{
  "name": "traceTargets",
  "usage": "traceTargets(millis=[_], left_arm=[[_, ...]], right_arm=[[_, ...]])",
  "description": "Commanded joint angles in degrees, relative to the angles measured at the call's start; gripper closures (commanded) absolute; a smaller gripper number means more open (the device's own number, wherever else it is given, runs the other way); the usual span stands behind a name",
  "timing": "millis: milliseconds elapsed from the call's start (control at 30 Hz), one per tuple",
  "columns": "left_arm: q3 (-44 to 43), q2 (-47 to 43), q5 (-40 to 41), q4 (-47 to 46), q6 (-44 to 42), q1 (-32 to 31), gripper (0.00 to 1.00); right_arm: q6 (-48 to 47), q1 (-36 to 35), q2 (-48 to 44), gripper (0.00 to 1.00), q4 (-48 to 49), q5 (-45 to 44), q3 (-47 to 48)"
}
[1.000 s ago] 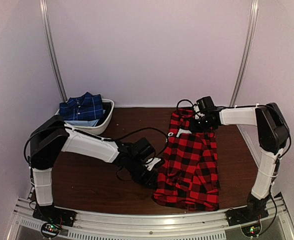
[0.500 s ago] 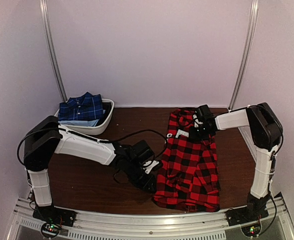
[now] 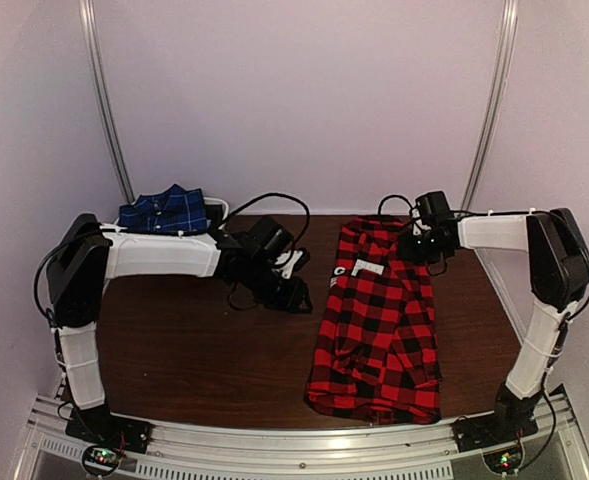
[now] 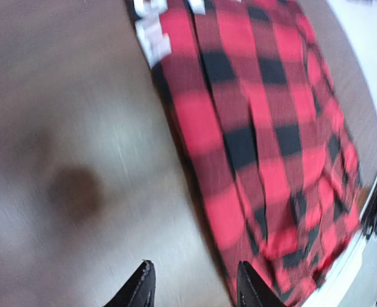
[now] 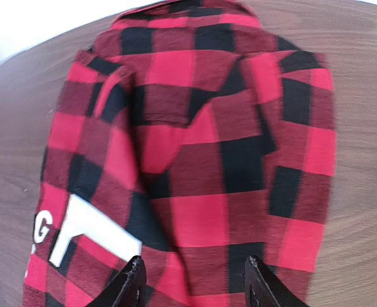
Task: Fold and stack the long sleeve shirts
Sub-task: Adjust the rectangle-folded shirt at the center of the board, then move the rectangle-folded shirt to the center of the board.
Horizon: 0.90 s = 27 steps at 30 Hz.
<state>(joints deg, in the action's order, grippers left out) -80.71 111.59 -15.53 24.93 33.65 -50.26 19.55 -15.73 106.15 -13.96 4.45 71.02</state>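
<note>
1. And there we saw the red-and-black shirt (image 3: 379,330) lying flat on the table (image 3: 174,340); it ran lengthwise from about 1 o'clock down to 5 o'clock, collar end at the far side, hem near the arm bases.
2. Large white letters (image 3: 342,272) showed on the shirt's 9 o'clock edge, up by the collar end; the right wrist view caught them too (image 5: 79,230).
3. The navy shirt (image 3: 164,210) sat off at 10 o'clock in the far left corner, well apart from the red one; the left arm crossed in front of it and hid its near edge.
4. The left gripper (image 3: 292,290) hung over bare wood at the 9 o'clock side of the red shirt, near it but not touching; in its own view (image 4: 191,288) the jaws stood partly open with nothing between them, and the shirt (image 4: 265,141) lay off to one side.
5. The right gripper (image 3: 419,250) was above the shirt's far end at 1 o'clock; from the wrist (image 5: 194,281) we saw both jaws spread partly apart over the checked cloth (image 5: 201,160), gripping none of it.
</note>
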Motion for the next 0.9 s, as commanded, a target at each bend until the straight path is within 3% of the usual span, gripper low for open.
traceTargets(millis=[0,500,867], left_arm=[[-11.23,6.72,2.31,-2.3,-3.84,3.13,0.55],[-45.22,32.88,12.03,-0.23,-5.95,4.56,0.48],[-53.57,41.64,16.65,-1.59,-5.71,4.64,0.47]], right_arm=[[1.32,3.88,-1.43,0.46,1.1,0.2,-4.17],[1.28,11.43,6.78,0.52,3.72,2.73,-2.4],[1.02,11.39,9.61,0.55,3.76,2.91,-1.41]])
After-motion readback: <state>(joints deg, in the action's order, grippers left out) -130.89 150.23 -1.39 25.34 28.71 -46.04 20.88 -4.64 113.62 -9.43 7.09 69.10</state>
